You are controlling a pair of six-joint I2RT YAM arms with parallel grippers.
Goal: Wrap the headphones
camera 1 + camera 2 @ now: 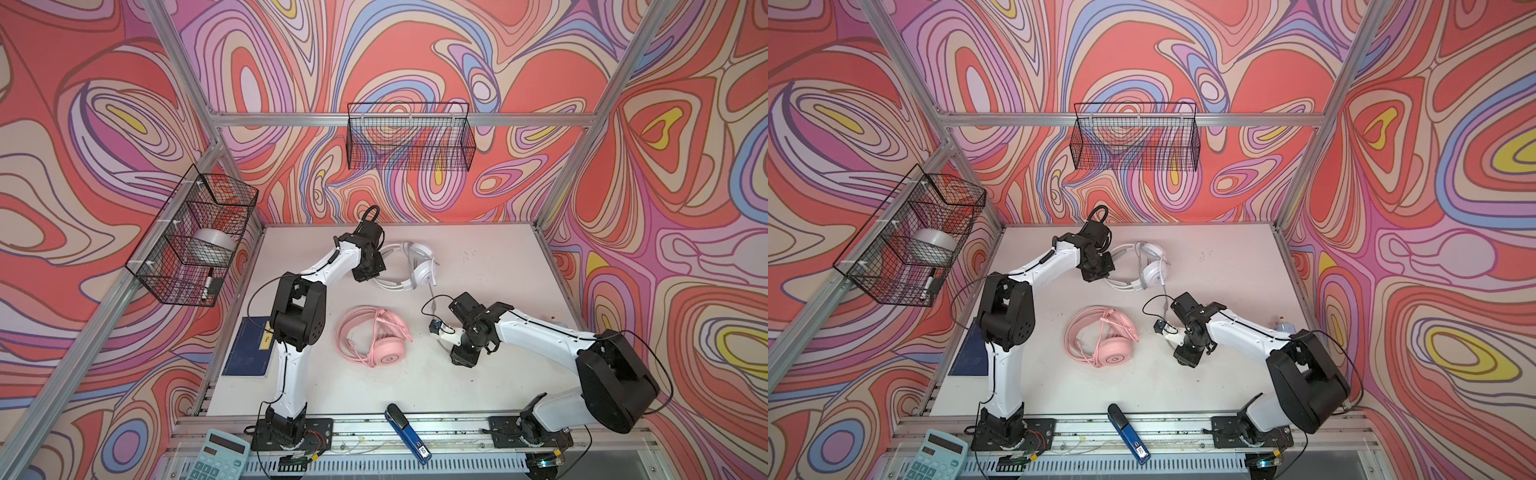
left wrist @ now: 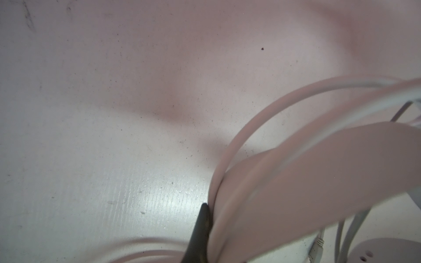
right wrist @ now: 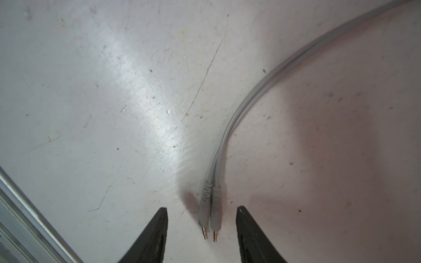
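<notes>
Right gripper (image 3: 202,207) is hovering half open, straddling the grey plugs (image 3: 210,211), between 3 and 4 o'clock from the pink headphones (image 1: 388,353). Left gripper (image 1: 370,272) is clamping the white headphones (image 1: 424,272) by the band.

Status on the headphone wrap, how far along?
Done, by the look: pink headset lies with its pink cable gathered in loops. In hand: left end effector shut on the band of the white headset; right end effector open astride the grey cable plugs. Left: grab the plugs, wind that cable.
</notes>
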